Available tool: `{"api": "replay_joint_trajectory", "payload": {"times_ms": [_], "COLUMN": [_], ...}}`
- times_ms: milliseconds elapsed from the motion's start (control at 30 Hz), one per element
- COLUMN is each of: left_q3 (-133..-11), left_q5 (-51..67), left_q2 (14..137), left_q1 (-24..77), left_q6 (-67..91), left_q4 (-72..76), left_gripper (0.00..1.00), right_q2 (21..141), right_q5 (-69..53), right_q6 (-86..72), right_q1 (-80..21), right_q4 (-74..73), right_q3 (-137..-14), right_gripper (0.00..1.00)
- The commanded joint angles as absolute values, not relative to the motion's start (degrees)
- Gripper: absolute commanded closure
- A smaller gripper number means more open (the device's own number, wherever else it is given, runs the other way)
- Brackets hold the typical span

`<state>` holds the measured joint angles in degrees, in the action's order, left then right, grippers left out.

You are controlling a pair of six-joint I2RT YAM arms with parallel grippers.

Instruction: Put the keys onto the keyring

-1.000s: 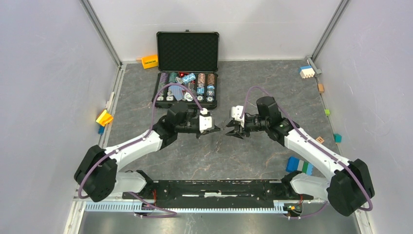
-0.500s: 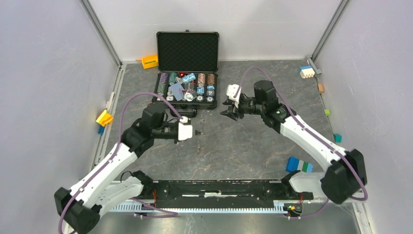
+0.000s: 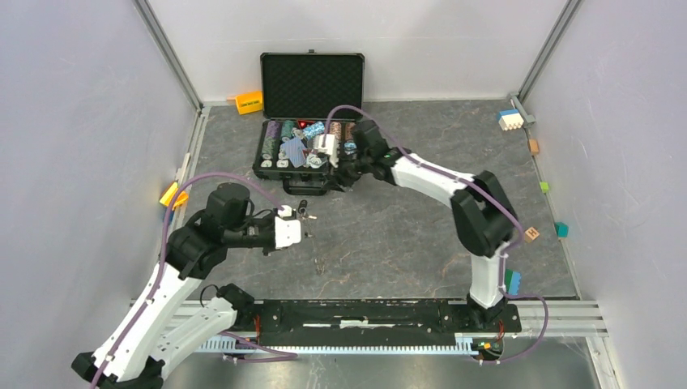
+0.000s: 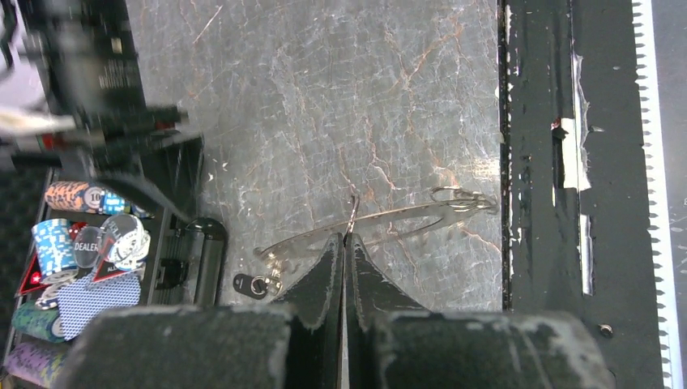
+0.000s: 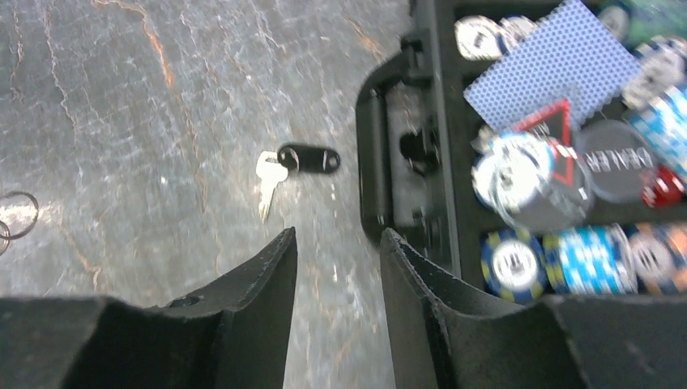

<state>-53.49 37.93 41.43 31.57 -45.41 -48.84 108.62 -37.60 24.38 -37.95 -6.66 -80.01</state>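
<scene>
The left gripper is clamped tight, its two black fingers pressed flat together; a thin sliver of metal stands up from the tips, and a slim grey loop, the keyring, runs out to either side of them; it is seen almost edge-on and faint, so its outline cannot be read in detail; gripper and loop hang above the grey marbled table, at about 9 o'clock from the table's middle in the overhead view; a key with a silver blade and a black tag lies flat on the table, apart from the keyring, at 8 o'clock from the left fingertips in the left wrist view and just beside the case handle; the right gripper has its fingers spread with nothing between them, held at the front edge of the black case, which sits at about 11 o'clock on the table with its lid up; in the right wrist view the key is at 11 o'clock from the gap, and the case fills the 1 to 3 o'clock side, holding poker chips, blue-backed cards and a dealer button; small wire rings of the hanging keyring show at the 9 o'clock edge of that view, well apart from the key
</scene>
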Motion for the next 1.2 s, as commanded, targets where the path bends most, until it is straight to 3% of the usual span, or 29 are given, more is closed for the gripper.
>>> {"api": "replay_joint_trajectory", "payload": {"times_ms": [0, 267, 1167], "left_q3": [-56.2, -55.2, -53.3], "left_q5": [38.4, 42.1, 45.1], "left_q2": [41.2, 42.7, 41.6], "left_q1": [31.3, 31.3, 31.3], "left_q6": [-47.0, -45.6, -43.6], "left_q4": [-52.3, -49.9, -46.7], "left_gripper": [0.98, 0.98, 0.98], "right_q2": [117.8, 131.0, 136.3], "right_q5": [-40.8, -37.6, -36.6], "right_q6": [29.4, 34.7, 42.0], "right_q1": [-41.6, -44.2, -47.7], "right_q4": [-14.8, -22.7, -28.2], "right_q3": [-93.4, -108.4, -110.8], "right_gripper": [0.53, 0.52, 0.62]}}
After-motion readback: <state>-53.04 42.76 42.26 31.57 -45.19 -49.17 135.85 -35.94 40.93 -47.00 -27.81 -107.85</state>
